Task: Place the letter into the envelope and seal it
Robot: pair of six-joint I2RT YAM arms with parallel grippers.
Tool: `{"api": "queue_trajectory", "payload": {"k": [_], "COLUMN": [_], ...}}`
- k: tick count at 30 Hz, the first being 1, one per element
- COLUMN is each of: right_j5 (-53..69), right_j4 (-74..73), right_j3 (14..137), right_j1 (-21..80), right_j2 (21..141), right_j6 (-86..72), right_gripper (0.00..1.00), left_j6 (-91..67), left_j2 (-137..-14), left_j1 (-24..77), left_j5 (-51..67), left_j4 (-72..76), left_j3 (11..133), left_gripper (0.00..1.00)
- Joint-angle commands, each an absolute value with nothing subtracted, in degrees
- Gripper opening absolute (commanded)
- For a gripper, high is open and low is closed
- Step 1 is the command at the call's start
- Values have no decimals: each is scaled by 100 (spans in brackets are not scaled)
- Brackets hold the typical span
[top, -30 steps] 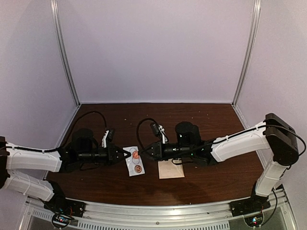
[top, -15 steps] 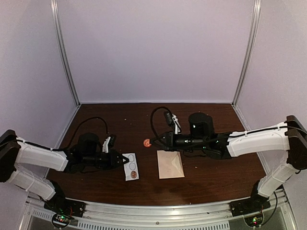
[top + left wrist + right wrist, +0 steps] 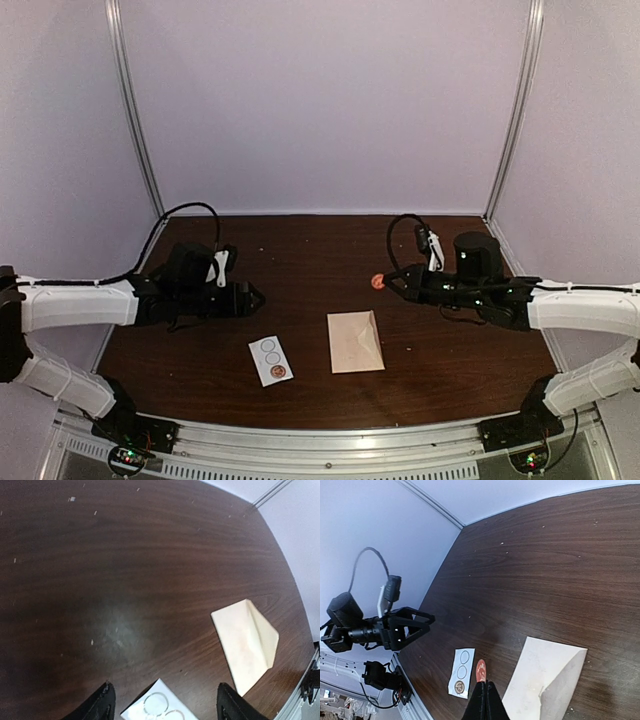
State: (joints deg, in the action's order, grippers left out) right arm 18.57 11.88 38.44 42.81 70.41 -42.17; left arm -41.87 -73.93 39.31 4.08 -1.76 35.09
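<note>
The pale cream envelope point(image 3: 356, 341) lies flat on the dark table, its pointed flap folded over at the right side point(image 3: 545, 680) point(image 3: 247, 642). No letter shows. My right gripper point(image 3: 384, 282) hovers above and behind the envelope, shut on a small round red sticker point(image 3: 377, 282) point(image 3: 481, 670) that sticks out past its tips point(image 3: 485, 692). My left gripper point(image 3: 255, 296) is open with nothing in it, raised behind a white sticker strip point(image 3: 271, 360). In the left wrist view its fingers stand wide apart point(image 3: 165, 702) over the strip's end point(image 3: 157, 710).
The sticker strip point(image 3: 461, 672) has two empty ring outlines and one brown sticker left on it. Pale walls and metal posts point(image 3: 135, 110) close in the table at the back and sides. A metal rail point(image 3: 330, 440) runs along the near edge.
My left gripper has opened and pulled back from the sticker strip. My right gripper has carried the red sticker off the strip, rightward and toward the back.
</note>
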Motion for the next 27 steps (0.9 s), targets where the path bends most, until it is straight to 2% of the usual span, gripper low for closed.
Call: {"api": "queue_trajectory", "payload": {"k": [1, 6, 14, 20, 27], "right_j5": [1641, 1696, 1731, 1847, 1944], "right_j4": [949, 1032, 1108, 1234, 1337], "right_j3": [3498, 3125, 2949, 2935, 2988], "right_j1": [3918, 3679, 3606, 3603, 3594], "right_j2": [6576, 6233, 6166, 6324, 6461], "right_j6": [-4072, -4177, -4269, -4339, -4401], "right_gripper": [0, 0, 0, 0, 0], "left_j6": [-3434, -3343, -3336, -3563, -3687], "left_j2": [-7767, -8910, -10465, -11141, -11473], "left_j1": [3907, 4166, 4796, 4938, 4957], "left_j5": [504, 1333, 2047, 2524, 2726], "left_j4": [-334, 365, 931, 1611, 2017], "left_j3": [4368, 5057, 6112, 6190, 6001], "left_gripper": [69, 59, 47, 39, 37]}}
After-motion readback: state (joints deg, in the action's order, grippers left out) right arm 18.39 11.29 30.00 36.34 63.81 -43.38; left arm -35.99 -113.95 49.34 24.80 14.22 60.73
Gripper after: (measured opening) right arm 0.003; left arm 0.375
